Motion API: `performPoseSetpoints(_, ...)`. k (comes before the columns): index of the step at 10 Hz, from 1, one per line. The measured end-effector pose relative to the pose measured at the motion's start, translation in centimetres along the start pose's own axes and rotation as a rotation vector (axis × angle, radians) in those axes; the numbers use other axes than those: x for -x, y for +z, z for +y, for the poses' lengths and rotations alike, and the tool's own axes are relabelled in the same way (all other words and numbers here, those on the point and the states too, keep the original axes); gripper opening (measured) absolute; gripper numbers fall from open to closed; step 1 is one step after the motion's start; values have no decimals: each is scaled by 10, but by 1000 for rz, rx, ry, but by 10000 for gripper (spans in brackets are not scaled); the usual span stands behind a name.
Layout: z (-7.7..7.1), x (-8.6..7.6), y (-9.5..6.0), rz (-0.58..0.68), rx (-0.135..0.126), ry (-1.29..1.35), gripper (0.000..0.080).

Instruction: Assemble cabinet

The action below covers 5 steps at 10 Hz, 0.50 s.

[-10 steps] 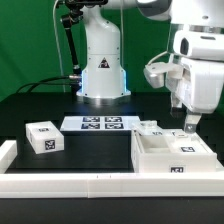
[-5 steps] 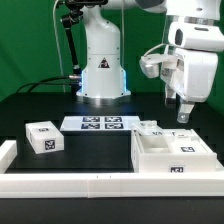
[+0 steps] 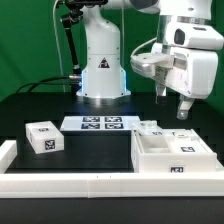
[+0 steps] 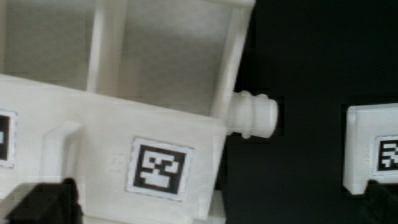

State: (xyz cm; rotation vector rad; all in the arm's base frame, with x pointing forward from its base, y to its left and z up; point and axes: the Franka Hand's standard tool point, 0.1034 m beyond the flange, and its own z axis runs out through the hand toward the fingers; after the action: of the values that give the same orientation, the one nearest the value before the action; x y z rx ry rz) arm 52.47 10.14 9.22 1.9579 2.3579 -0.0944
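The white cabinet frame (image 3: 172, 155) lies on the black table at the exterior view's right, with a tag on its front. A small white tagged block (image 3: 44, 137) sits at the left. My gripper (image 3: 183, 108) hangs above the frame's far right corner, clear of it, open and empty. In the wrist view the frame (image 4: 125, 110) fills about the left half of the picture, with a tag (image 4: 164, 166) and a round knob (image 4: 260, 112) on its side. Another tagged white piece (image 4: 377, 150) lies beside it. The gripper (image 4: 214, 208) shows only its dark fingertips (image 4: 39, 203) at the picture's edge.
The marker board (image 3: 100, 123) lies in front of the robot base (image 3: 100, 75). A long white border rail (image 3: 70, 181) runs along the table's front edge. Small white parts (image 3: 150, 127) sit behind the frame.
The gripper has risen and drifted toward the exterior view's left, away from the cabinet frame. The parts on the table have not moved.
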Motion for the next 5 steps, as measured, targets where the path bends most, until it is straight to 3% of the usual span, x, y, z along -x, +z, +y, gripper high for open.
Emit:
performPoseSetpoints(4, -3, 3, 1, 1, -5, -58, 797)
performPoseSetpoints(5, -13, 4, -1, -2, -11, -87, 797)
